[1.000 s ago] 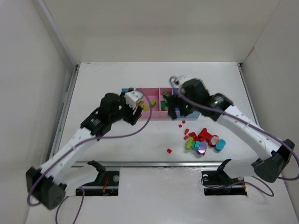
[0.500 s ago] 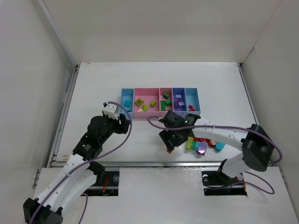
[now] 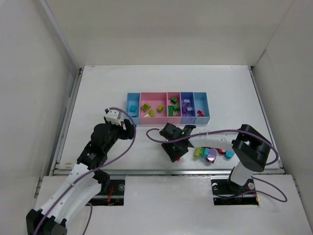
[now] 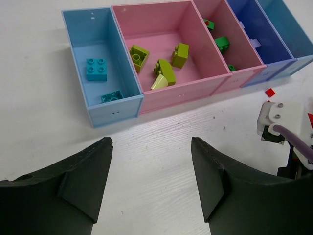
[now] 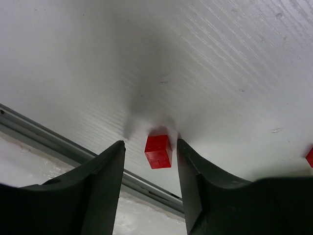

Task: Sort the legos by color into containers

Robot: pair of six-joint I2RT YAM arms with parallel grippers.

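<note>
**Inspector A:** Surroundings, left to right?

**Inspector B:** White counter (image 3: pixel 98 88) with a grey rail (image 3: pixel 146 171) along its near edge. The right arm (image 3: pixel 220 138) lies low across the counter. It runs along the far side of the loose pile (image 3: pixel 211 154) and partly covers it.

**Inspector A:** The task's things?

**Inspector B:** The containers (image 4: pixel 181 100), five joined bins, stand mid-counter.
- Left light blue bin: two cyan bricks (image 4: pixel 97 69).
- Wide pink bin: lime-yellow bricks (image 4: pixel 166 71).
- Narrow pink bin: green bricks (image 4: pixel 221 43) and one red bit (image 4: pixel 209 23) at its far end.
- Purple-blue bin: pale purple pieces (image 3: pixel 186 105).
- Right light blue bin: a red piece (image 3: pixel 200 113).

The loose pile, right of centre near the rail, mixes red, green, lime, purple and cyan. One small red brick (image 5: pixel 158 152) lies alone to its left, just beside the rail.

**Inspector A:** The hands?

**Inspector B:** The left hand (image 4: pixel 150 147) is spread wide and empty. It is above bare counter, just in front of the left light blue and wide pink bins. The right hand (image 5: pixel 150 143) is partly spread and low over the counter, with a finger on either side of the red brick. The brick sits nearer one finger and is not clamped. I cannot tell whether it is touched.
</note>
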